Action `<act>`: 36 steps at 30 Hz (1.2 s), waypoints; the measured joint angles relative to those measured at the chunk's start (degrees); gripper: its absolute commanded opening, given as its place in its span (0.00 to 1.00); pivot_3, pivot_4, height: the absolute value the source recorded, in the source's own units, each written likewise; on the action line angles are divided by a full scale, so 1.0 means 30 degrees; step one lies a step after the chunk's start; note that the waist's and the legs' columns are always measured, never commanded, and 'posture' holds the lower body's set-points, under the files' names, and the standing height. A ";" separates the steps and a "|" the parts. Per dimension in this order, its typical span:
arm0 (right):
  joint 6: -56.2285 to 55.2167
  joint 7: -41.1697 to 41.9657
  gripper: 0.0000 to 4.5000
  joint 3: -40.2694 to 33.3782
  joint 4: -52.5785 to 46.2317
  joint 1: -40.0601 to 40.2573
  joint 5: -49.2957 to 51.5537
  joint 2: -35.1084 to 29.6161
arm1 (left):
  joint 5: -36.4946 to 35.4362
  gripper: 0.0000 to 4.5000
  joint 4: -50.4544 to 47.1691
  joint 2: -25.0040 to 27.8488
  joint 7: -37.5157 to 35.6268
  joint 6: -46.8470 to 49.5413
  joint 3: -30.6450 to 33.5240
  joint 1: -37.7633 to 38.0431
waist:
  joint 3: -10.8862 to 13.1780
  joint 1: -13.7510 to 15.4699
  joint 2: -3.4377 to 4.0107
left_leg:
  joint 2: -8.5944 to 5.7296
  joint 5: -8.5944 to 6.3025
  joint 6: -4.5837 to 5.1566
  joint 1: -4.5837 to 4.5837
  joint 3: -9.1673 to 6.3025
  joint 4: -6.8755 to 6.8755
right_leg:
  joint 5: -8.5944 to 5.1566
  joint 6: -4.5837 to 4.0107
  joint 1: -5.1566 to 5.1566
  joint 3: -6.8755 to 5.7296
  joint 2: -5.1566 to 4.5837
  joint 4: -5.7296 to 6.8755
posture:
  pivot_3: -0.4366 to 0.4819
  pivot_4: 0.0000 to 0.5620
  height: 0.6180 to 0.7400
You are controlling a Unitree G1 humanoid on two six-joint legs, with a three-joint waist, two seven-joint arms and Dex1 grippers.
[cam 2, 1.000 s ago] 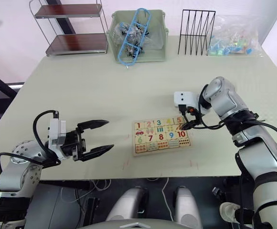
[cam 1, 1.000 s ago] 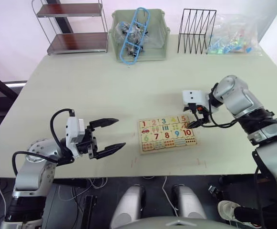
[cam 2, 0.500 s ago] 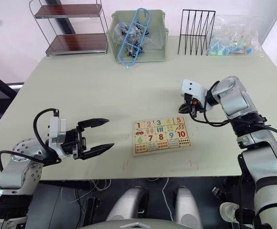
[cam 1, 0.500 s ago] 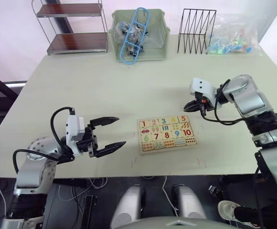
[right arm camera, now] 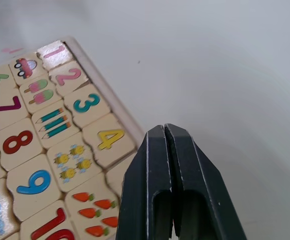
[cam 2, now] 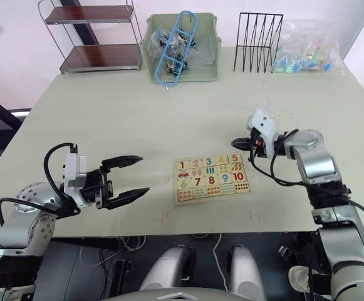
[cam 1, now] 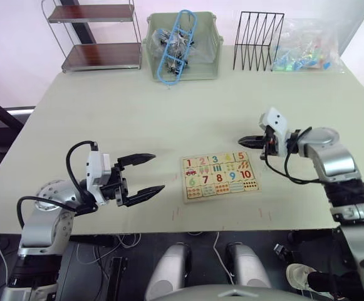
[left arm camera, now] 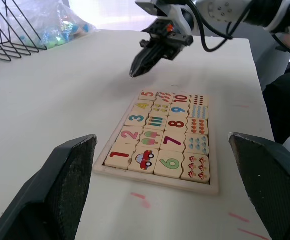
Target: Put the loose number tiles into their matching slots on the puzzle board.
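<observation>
Pale table (cam 1: 138, 119), wide, bearing everything else. At far edge, from left to right: metal shelf rack (cam 1: 94, 34), green bin (cam 1: 183, 47) with blue plastic frame (cam 1: 176, 45) leaning in it, black wire rack (cam 1: 258, 41), clear bag of coloured bits (cam 1: 307, 47). Puzzle board (cam 1: 220, 175) near middle of table, flat, toward near edge. Number tiles (left arm camera: 137, 120) 1 to 5 seated in slots along far row of board, 1 at left, 5 at right. Left gripper (cam 1: 141, 178) well left of board, above near edge, fingers spread wide, holding nothing. Right gripper (cam 1: 244, 139) hovering just beyond board's far right corner, fingers pressed together, empty.
</observation>
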 measured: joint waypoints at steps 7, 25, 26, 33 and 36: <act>-0.1170 -0.0892 0.00 0.0098 -0.0052 0.1212 0.0067 0.0068 | 0.0001 1.00 0.0000 0.0006 0.0059 0.0005 0.0000 -0.0002 | 0.0000 -0.0001 0.0000 | 0.0002 0.0000 0.0000 0.0003 0.0001 0.0000 | -0.0001 -0.0001 0.0001 -0.0003 0.0007 0.0000 | 0.48 0.27 1.00; -0.3459 -0.2230 0.00 -0.1193 -0.0384 0.2577 0.1109 0.0583 | 0.0053 1.00 -0.0014 -0.0480 0.1557 0.0028 0.0257 0.0192 | -0.0001 0.0057 -0.0002 | 0.0002 0.0000 0.0001 0.0008 -0.0007 0.0003 | -0.0001 0.0001 0.0012 -0.0007 0.0010 -0.0001 | 0.48 0.27 1.00; -0.3579 -0.2376 0.00 -0.1434 -0.0714 0.2848 0.1258 0.0576 | 0.0062 1.00 -0.0015 -0.0651 0.1908 -0.0024 0.0373 0.0279 | -0.0001 0.0052 -0.0002 | 0.0001 0.0000 0.0001 0.0008 -0.0004 0.0003 | -0.0001 0.0001 0.0013 -0.0003 0.0008 -0.0001 | 0.48 0.27 1.00; -0.4084 -0.4277 0.11 -0.3664 -0.2444 0.5107 0.2114 0.0511 | -0.0164 1.00 -0.0789 -0.1938 0.5528 0.0620 0.1823 0.1455 | -0.0003 0.0053 -0.0005 | 0.0004 -0.0002 0.0003 0.0012 -0.0011 0.0001 | -0.0001 0.0000 0.0020 -0.0001 0.0007 0.0000 | 0.48 0.27 1.00; -0.4836 -0.4948 0.39 -0.4759 -0.3054 0.6514 0.2415 0.0474 | -0.0151 1.00 -0.1346 -0.2300 0.7010 0.1035 0.2460 0.2455 | -0.0003 0.0065 -0.0005 | 0.0003 -0.0003 0.0004 0.0015 -0.0008 0.0001 | -0.0001 0.0001 0.0027 0.0003 0.0005 -0.0001 | 0.48 0.27 1.00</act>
